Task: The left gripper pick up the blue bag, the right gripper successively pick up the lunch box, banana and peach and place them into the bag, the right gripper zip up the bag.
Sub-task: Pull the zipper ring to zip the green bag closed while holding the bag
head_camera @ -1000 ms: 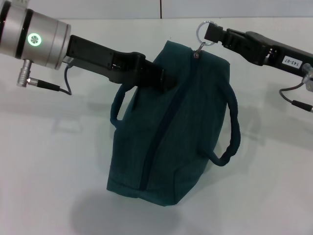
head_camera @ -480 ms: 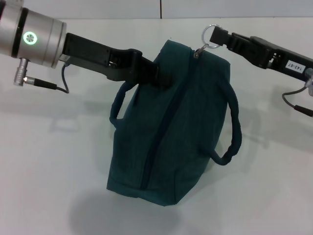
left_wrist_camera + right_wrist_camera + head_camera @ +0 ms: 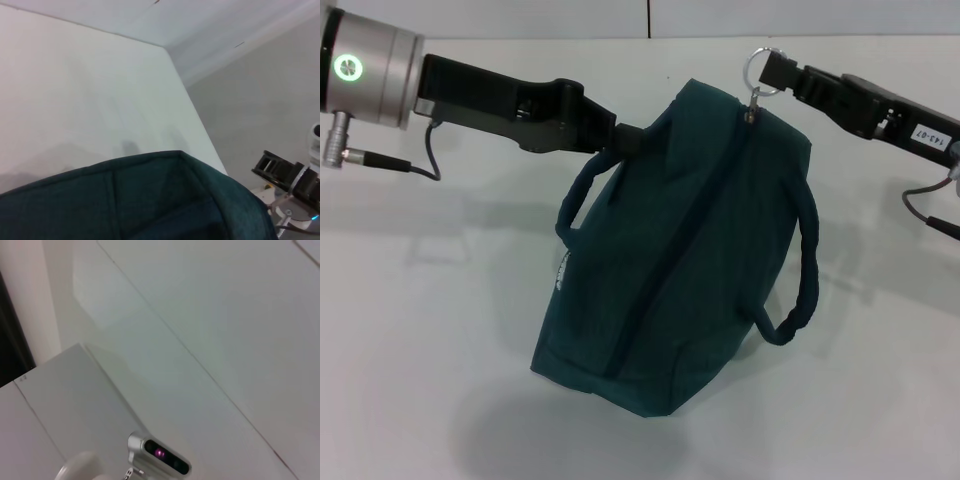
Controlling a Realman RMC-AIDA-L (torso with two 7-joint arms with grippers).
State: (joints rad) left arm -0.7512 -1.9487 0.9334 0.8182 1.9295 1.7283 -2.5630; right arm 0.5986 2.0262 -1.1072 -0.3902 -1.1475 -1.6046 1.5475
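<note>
The blue bag (image 3: 690, 250) hangs tilted above the white table (image 3: 430, 330), its dark zipper line (image 3: 670, 250) running closed down the middle. My left gripper (image 3: 625, 140) is shut on the bag's upper left edge, beside the left handle loop (image 3: 582, 190). At the top right corner, my right gripper (image 3: 767, 72) is shut on the silver zipper pull ring (image 3: 756, 68). The other handle (image 3: 805, 270) droops on the right side. Bag fabric (image 3: 125, 200) fills the lower part of the left wrist view. The lunch box, banana and peach are out of view.
The bag casts a shadow (image 3: 550, 440) on the table beneath it. The table's far edge meets a wall (image 3: 650, 15) behind both arms. A cable (image 3: 390, 160) hangs from the left wrist. The right wrist view shows pale surfaces, a silver camera near the bottom and a dark strip at the left edge.
The left arm has drawn back to the left and slightly up. The bag's top has swung right and the bag leans more. The right gripper shifted right with the ring.
</note>
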